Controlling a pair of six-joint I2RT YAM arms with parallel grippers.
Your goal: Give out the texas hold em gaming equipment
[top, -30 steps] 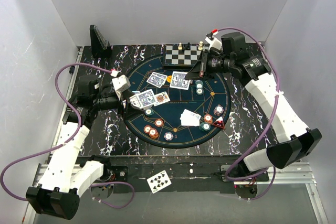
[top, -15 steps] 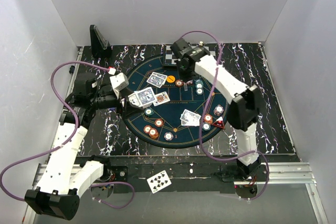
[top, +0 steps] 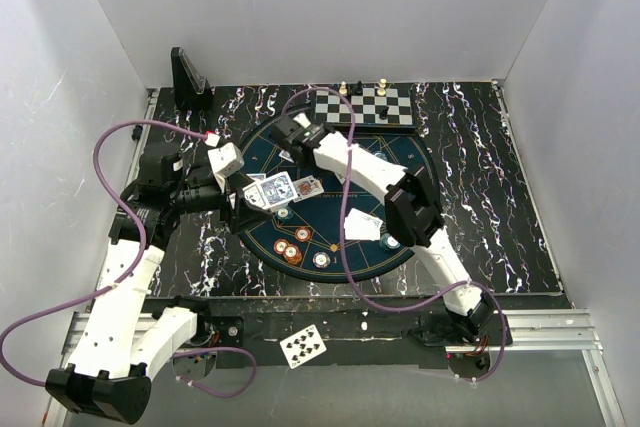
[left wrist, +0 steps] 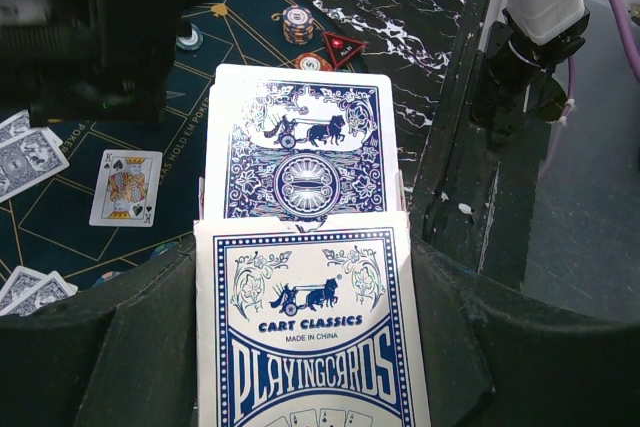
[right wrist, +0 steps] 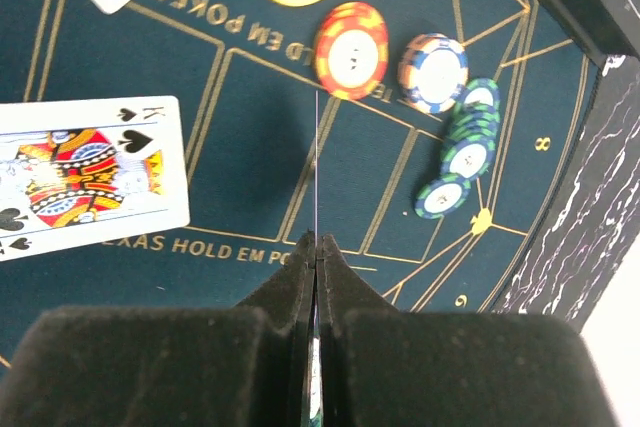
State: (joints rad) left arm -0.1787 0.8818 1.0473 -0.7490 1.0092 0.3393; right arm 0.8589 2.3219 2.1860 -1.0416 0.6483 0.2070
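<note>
Right wrist only: right hand (right wrist: 315, 247) pinching edge-on card (right wrist: 315, 167).

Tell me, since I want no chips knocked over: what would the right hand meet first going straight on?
Probably the orange chip: the right hand, shut on a thin edge-on card, points at it across bare mat. Depth is unclear.

Both arms are built from white shells joined by black joint housings, seen above the round mat (top: 330, 197). A purple cable is looped along each arm. Black, matte fingers are fitted to the left gripper (left wrist: 300, 367) and the right gripper (right wrist: 316, 277).
</note>
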